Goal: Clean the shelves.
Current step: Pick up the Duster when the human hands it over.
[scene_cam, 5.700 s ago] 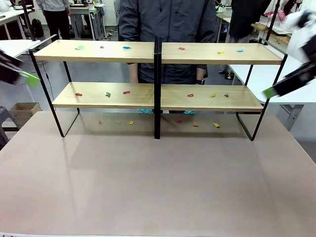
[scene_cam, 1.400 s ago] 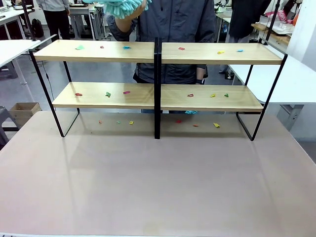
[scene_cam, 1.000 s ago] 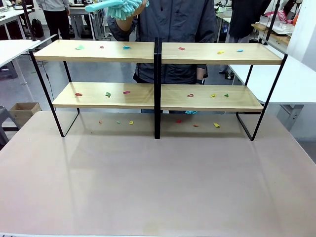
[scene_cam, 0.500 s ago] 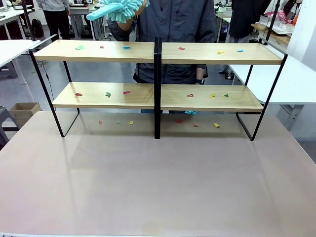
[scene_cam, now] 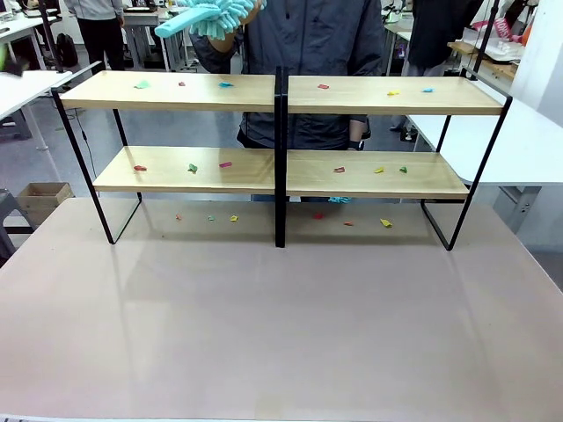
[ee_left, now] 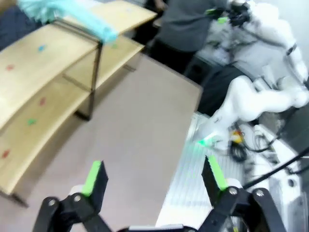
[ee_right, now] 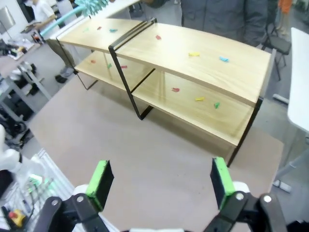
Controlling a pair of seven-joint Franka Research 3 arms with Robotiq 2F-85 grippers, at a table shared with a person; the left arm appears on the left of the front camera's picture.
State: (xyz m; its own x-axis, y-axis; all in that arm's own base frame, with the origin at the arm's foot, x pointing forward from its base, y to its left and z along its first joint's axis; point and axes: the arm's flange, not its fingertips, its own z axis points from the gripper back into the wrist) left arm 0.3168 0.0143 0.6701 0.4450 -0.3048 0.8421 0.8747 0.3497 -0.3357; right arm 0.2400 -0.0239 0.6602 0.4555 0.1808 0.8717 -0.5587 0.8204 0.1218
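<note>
Raised high, left end effector (ee_left: 153, 169) and right end effector (ee_right: 160, 171) both gape wide.

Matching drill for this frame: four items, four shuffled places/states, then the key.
Items
1. duster
2. left gripper
3. cardboard box
4. centre post of the shelves

Places/states
A. black, upright on the tabletop
B. open, holding nothing
C. held up by the person, higher than the top boards
D. on the floor, left of the table

Pairs: 1-C, 2-B, 3-D, 4-A
</note>
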